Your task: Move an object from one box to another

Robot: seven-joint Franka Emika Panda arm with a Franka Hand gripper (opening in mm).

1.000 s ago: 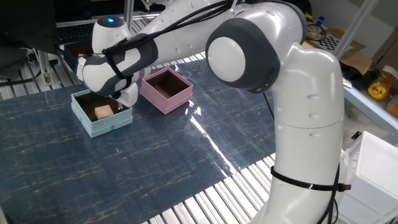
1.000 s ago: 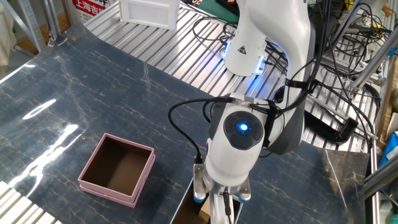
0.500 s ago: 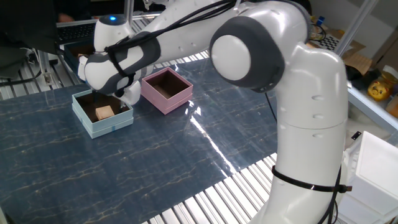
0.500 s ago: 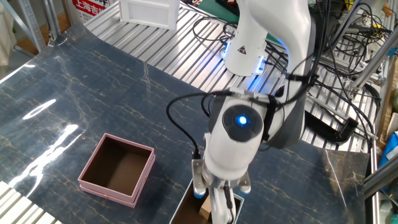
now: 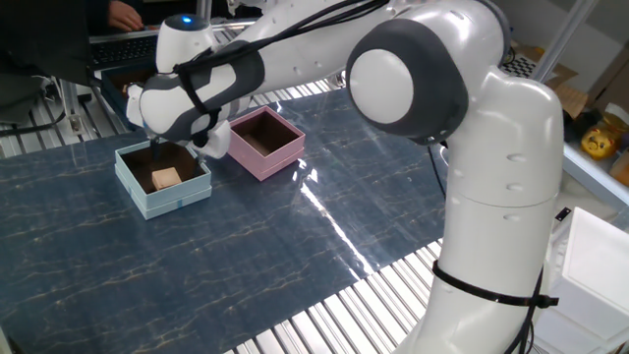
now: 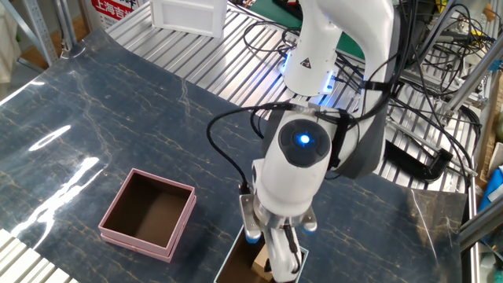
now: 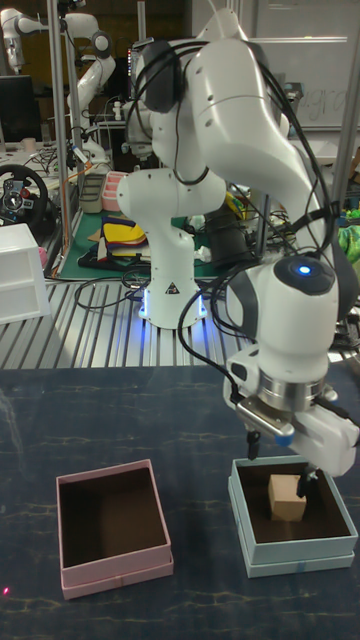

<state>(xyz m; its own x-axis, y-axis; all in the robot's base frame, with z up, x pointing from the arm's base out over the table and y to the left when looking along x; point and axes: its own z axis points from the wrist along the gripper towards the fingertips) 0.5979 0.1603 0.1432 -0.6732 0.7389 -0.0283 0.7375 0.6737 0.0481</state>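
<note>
The small tan wooden cube (image 7: 287,497) lies inside the light blue box (image 7: 296,560), also seen as the cube (image 5: 165,177) in the blue box (image 5: 177,202). My gripper (image 7: 282,462) hangs open just above the cube, one finger on each side and neither touching it. The pink box (image 7: 112,573) stands left of the blue one, with only its brown floor showing. In the other fixed view the pink box (image 6: 141,240) sits at lower left, and the cube (image 6: 259,263) peeks out under my wrist at the bottom edge.
A dark box (image 5: 110,87) sits behind the blue box on the metal slats. A white tray (image 6: 185,17) stands at the far table edge, and cables (image 6: 416,94) lie around the arm's base. A white bin (image 5: 600,265) stands off the table to the right.
My gripper has lifted up and slightly away from the blue box. The cube stays on the box floor, now more exposed.
</note>
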